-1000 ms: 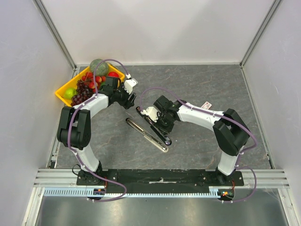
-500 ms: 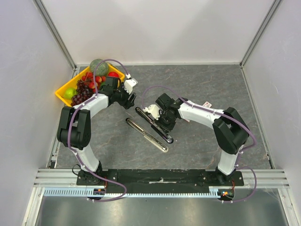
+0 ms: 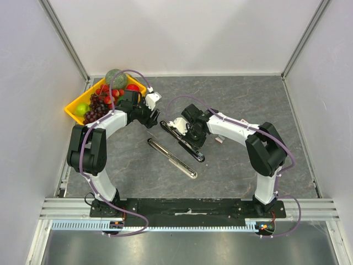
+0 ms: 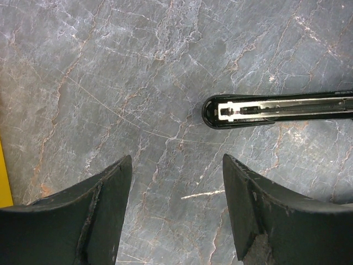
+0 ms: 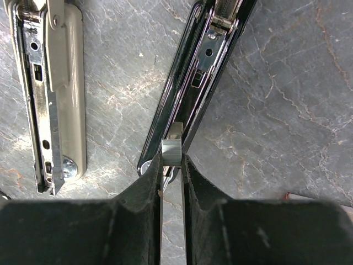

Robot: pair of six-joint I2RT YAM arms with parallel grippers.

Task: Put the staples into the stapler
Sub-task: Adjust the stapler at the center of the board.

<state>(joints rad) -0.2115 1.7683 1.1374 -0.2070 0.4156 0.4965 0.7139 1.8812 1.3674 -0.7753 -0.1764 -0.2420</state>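
Observation:
Two staplers lie opened flat in the middle of the table. The black one runs diagonally, and the chrome and beige one (image 3: 172, 159) lies beside it, nearer to me. My right gripper (image 3: 191, 134) is shut on a short grey strip of staples (image 5: 171, 153), held at its fingertips right over the near end of the open magazine channel (image 5: 205, 72). The beige stapler (image 5: 55, 94) is at the left of the right wrist view. My left gripper (image 4: 176, 161) is open and empty above bare table, next to the black stapler's far tip (image 4: 231, 110).
A yellow tray (image 3: 74, 111) of fruit sits at the back left, close behind the left arm. A small white-and-red box (image 3: 219, 140) peeks out under the right forearm. Grey walls enclose the table on three sides.
My right gripper, still shut on the staples, has moved toward the back of the table over the black stapler, and the forearm now covers part of the small box. The left arm has not moved.

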